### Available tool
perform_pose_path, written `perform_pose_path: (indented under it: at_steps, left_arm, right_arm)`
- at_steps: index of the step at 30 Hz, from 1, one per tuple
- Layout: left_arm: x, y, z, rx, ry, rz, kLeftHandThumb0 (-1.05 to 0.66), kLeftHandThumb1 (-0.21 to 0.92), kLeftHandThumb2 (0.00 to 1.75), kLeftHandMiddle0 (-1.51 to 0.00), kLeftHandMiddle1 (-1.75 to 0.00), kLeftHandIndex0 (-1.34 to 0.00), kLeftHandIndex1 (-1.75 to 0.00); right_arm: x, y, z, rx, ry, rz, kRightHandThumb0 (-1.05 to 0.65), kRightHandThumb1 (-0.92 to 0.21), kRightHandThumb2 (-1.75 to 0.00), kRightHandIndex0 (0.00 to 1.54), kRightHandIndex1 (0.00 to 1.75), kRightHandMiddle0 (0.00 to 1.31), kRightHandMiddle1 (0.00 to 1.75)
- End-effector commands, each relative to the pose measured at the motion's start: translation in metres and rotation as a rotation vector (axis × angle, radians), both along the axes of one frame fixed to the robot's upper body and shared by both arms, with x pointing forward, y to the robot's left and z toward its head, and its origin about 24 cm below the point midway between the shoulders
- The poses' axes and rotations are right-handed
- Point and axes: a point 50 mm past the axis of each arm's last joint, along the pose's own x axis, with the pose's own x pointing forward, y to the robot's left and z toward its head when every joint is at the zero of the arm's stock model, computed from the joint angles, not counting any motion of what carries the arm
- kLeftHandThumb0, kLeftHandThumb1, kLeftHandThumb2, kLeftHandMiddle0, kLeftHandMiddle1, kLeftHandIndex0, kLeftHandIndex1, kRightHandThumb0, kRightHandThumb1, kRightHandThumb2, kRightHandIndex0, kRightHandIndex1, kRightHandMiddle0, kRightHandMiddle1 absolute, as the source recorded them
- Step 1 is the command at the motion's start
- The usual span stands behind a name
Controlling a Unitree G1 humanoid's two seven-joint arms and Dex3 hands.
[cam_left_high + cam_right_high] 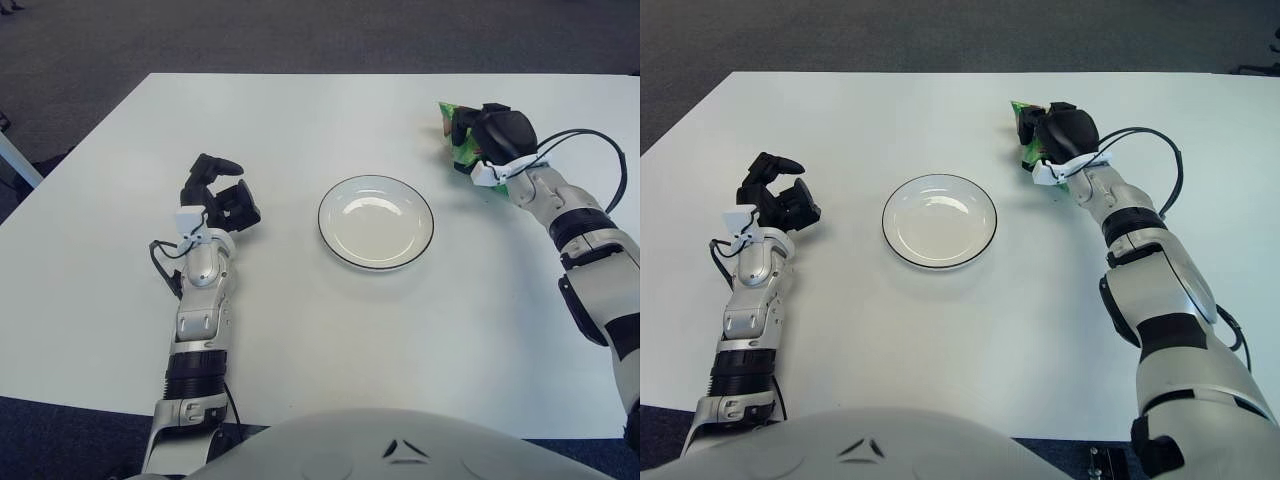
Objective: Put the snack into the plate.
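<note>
While the right hand (pixel 492 135) clamps the green snack bag (pixel 456 135), its long axis tilted upward, white plate (pixel 376 222) well left, left hand (pixel 218 195) loosely curled, holding nothing.

white table (pixel 330 330) | dark carpet floor (pixel 300 35) beyond far edge | pale leg-like object (pixel 18 160) at left

Our two arms gleam silver with black joint bands, our left hand (pixel 218 192) and right hand (pixel 492 135) black-fingered, thin black cables looping at both wrists.
</note>
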Motion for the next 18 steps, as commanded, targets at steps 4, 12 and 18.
perform_pose_path:
  at_steps: [4, 12, 18]
  left_arm:
    - [-0.025, -0.007, -0.053, -0.063, 0.208, 0.035, -0.50, 0.27, 1.37, -1.36, -1.75, -0.65, -1.75]
    - [-0.022, -0.009, -0.052, -0.047, 0.210, 0.039, -0.50, 0.25, 1.39, -1.37, -1.75, -0.66, -1.75]
    - [-0.021, -0.009, -0.053, -0.039, 0.217, 0.042, -0.51, 0.24, 1.42, -1.38, -1.75, -0.68, -1.75]
  right_arm:
    - [0.003, 0.011, 0.012, 0.223, 0.003, 0.013, 0.00, 0.01, -1.69, 0.83, 1.75, 0.65, 1.74]
    - [0.006, 0.021, 0.035, 0.374, -0.029, 0.009, 0.00, -0.05, -1.62, 0.81, 1.71, 0.59, 1.75]
    - [0.004, 0.022, 0.048, 0.469, -0.010, 0.006, 0.00, 0.01, -1.67, 0.87, 1.67, 0.63, 1.75]
